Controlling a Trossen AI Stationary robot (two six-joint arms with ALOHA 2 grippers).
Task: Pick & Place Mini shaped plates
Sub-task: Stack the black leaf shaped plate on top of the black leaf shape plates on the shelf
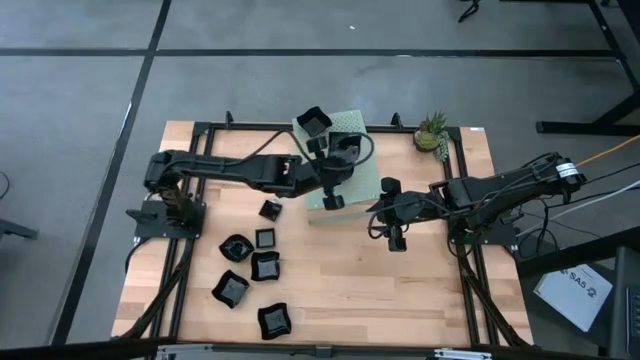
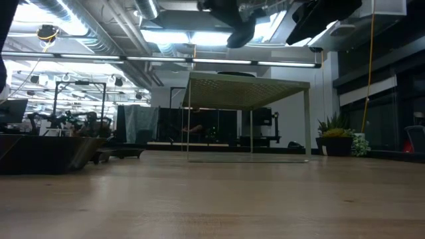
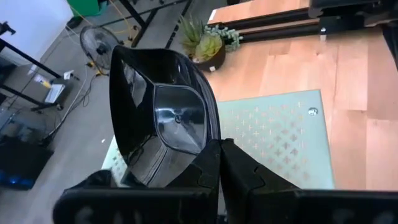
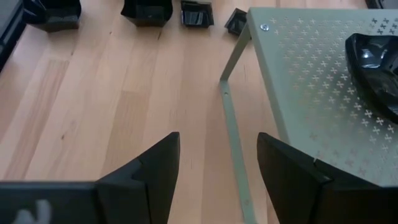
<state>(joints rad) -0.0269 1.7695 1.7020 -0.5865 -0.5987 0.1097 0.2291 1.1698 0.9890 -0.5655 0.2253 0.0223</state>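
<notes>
My left gripper (image 1: 319,143) is shut on one mini shaped plate (image 3: 163,118), a glossy black square dish. It holds it above the pale green perforated stand (image 1: 352,165). Several more black plates (image 1: 265,266) lie on the wood at the near left. My right gripper (image 4: 217,168) hovers open over bare wood beside the stand's near right leg (image 4: 231,118), nothing between its fingers. At the right wrist view's edge a glossy black dish (image 4: 376,62) shows over the stand's top; whether it is the held one I cannot tell. My left gripper pinches the plate's rim (image 3: 200,155) at the edge nearest the wrist, between its two shut fingers (image 3: 239,177). The fingers slant downward toward the table's right side. The plate stands tilted on edge beyond the fingertips, its hollow facing the wrist, lifted clear of the green top (image 3: 280,134).
A small potted plant (image 1: 432,131) stands at the far right of the table. The green stand rests on thin legs (image 2: 188,119) with open room beneath it. A black frame (image 1: 470,260) runs along the table's sides. Bare wood (image 1: 380,300) lies at the near middle and right.
</notes>
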